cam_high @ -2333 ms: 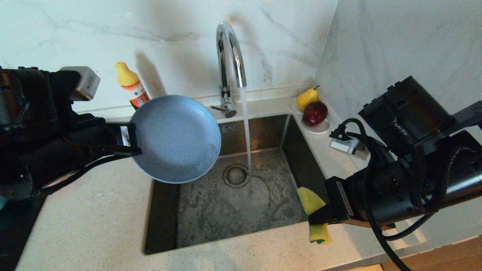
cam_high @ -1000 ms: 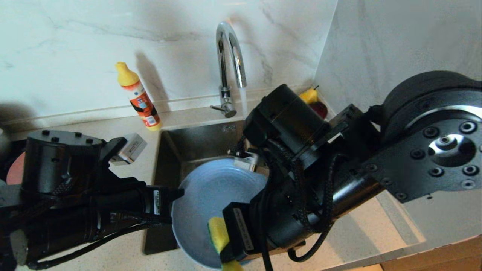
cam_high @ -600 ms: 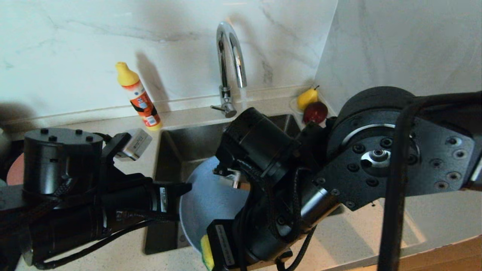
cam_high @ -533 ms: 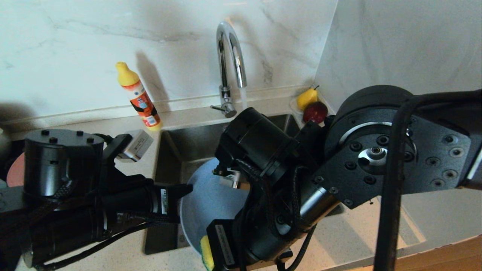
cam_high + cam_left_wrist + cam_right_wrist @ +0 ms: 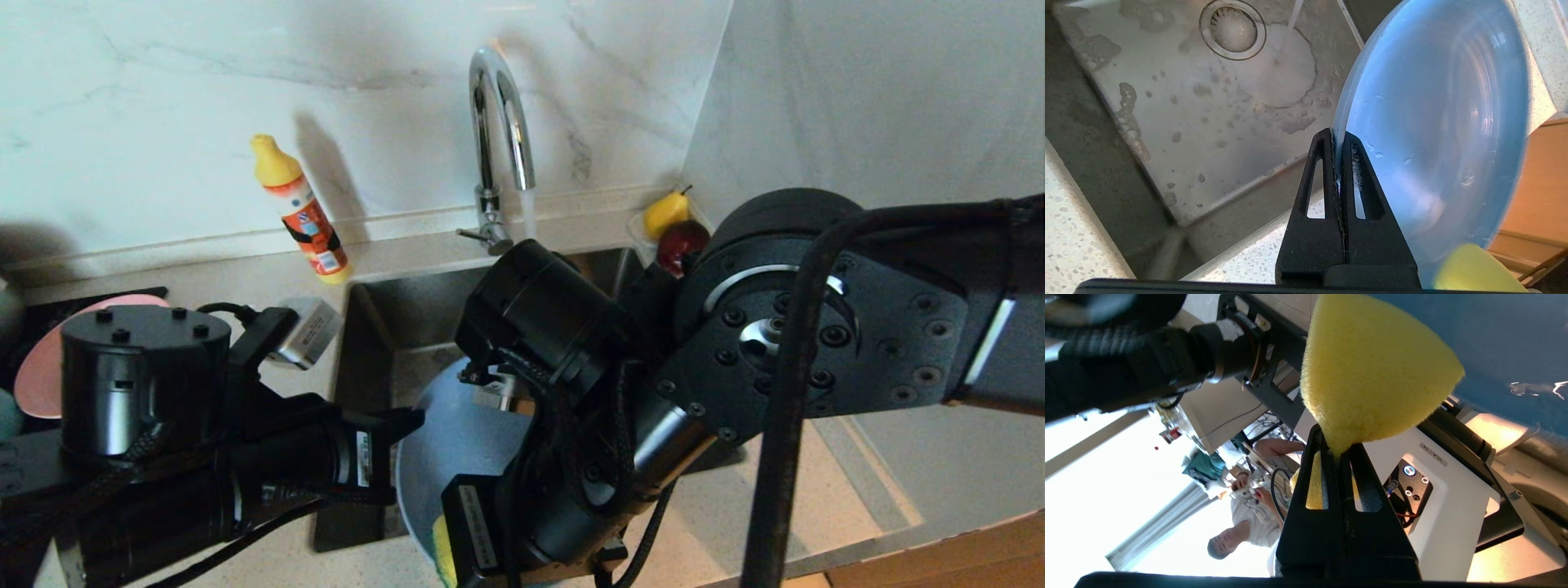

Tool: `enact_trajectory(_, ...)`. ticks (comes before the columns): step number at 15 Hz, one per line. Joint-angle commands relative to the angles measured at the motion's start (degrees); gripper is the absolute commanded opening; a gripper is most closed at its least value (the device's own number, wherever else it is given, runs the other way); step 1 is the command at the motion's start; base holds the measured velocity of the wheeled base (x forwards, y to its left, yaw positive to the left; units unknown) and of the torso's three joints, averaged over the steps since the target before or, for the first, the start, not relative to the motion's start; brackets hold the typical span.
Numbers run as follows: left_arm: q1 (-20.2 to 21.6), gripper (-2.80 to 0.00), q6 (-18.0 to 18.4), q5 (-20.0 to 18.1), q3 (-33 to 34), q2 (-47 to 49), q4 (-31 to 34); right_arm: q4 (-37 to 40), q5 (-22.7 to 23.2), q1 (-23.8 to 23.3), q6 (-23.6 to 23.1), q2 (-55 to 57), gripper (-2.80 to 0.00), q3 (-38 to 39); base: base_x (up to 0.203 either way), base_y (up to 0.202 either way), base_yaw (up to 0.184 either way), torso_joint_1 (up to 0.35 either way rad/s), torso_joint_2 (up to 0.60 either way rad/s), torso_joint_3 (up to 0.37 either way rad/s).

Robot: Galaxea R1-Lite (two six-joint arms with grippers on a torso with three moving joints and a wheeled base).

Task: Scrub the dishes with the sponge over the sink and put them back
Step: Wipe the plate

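Head view shows the left gripper [image 5: 408, 429] clamped on the rim of the light-blue plate [image 5: 465, 457], held on edge over the near lip of the sink [image 5: 392, 327]; the right gripper [image 5: 1337, 447] pinches the sponge [image 5: 1372, 371] tight against the plate's face; water runs from the tap [image 5: 498, 122] at twelve o'clock; a pink plate [image 5: 41, 359] lies at nine o'clock.

The light-blue plate [image 5: 1437, 122] showed pale and glossy, the sponge [image 5: 1372, 371] bright yellow. The sink [image 5: 1180, 122] was grey steel, blotched with water. At far left sat a pink plate [image 5: 41, 363]; the bottle [image 5: 298, 208] was orange, yellow-capped.
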Motion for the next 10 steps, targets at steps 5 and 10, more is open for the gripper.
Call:
enact_trajectory(5, -0.21, -2.80, -0.12, 0.13, 0.44, -0.31, -0.16, 0.00, -2.36, -0.80, 2.40, 1.30, -2.80, -0.21, 0.000, 0.000, 0.000, 0.000, 0.00, 0.000)
enact_trajectory(10, -0.21, -2.80, -0.30, 0.04, 0.44, -1.01, -0.16, -0.89, -3.98, -4.23, 3.40, 0.26, -2.80, -0.30, 0.000, 0.000, 0.000, 0.000, 0.00, 0.000)
